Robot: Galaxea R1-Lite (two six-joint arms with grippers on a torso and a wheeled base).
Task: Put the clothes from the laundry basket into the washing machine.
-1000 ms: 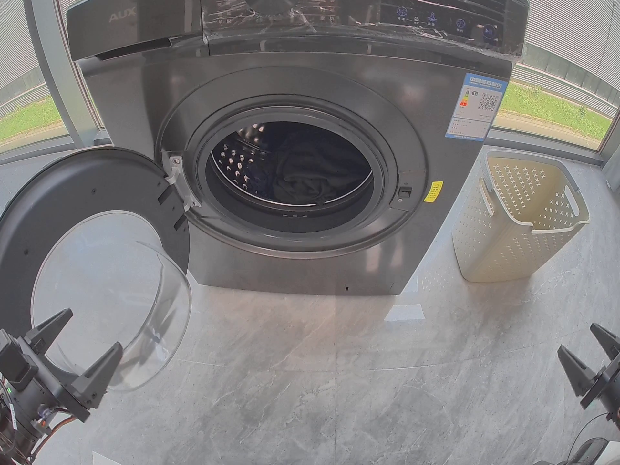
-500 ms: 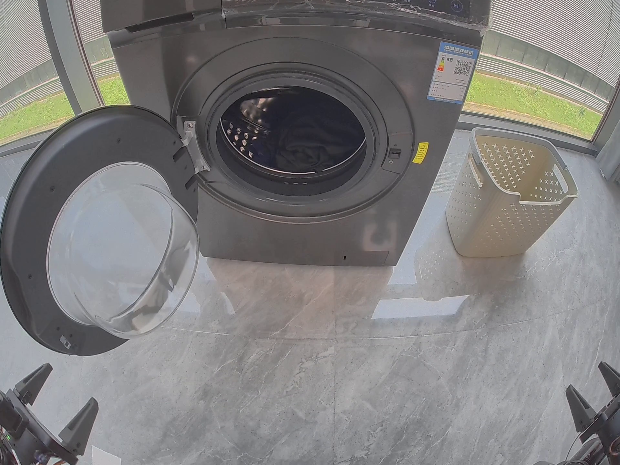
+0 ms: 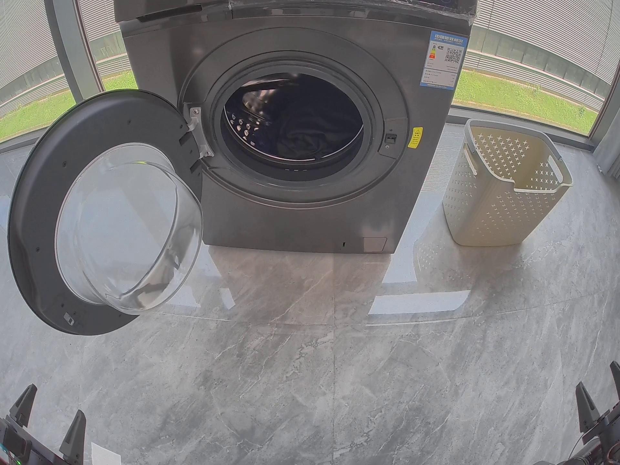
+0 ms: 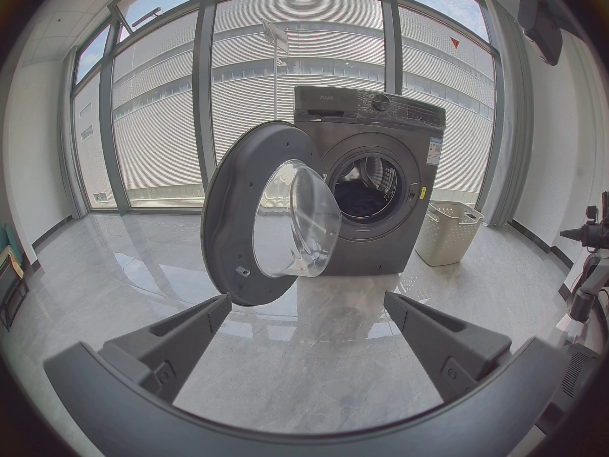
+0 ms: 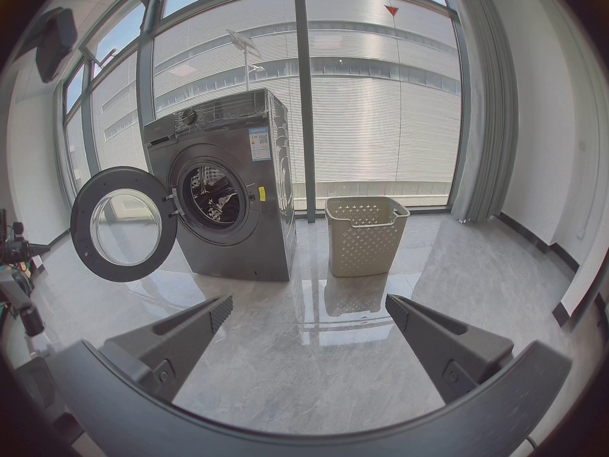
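The front-loading washing machine stands with its round door swung wide to the robot's left. The laundry basket sits on the floor just beside the machine's right flank, and no garment shows above its rim or against its inner walls. A heap of dark clothes lies inside the drum, so the loading looks finished or very nearly so; the basket's bottom is not fully in sight, and at most a last check of it would remain. Both arms hang low and well back from the machine, the left claw and the right claw each released, their 2 fingers spread wide and grasping nothing. The floor is polished grey stone with pale veining, glossy enough to mirror the machine and the basket. The washer is a boxy cabinet of brushed dark-grey metal, its control panel wrapped in clear crinkled film. Its door is a thick matt-grey ring around a deep, clear, bowl-shaped window. The basket is cream plastic, a tapered rectangular tub with rounded corners, star-shaped perforations and cut-out handles. The drum is shiny steel dotted with holes. The clothes look soft, limp and crumpled, near black. The claw fingers are black, wedge-shaped, hard plastic.
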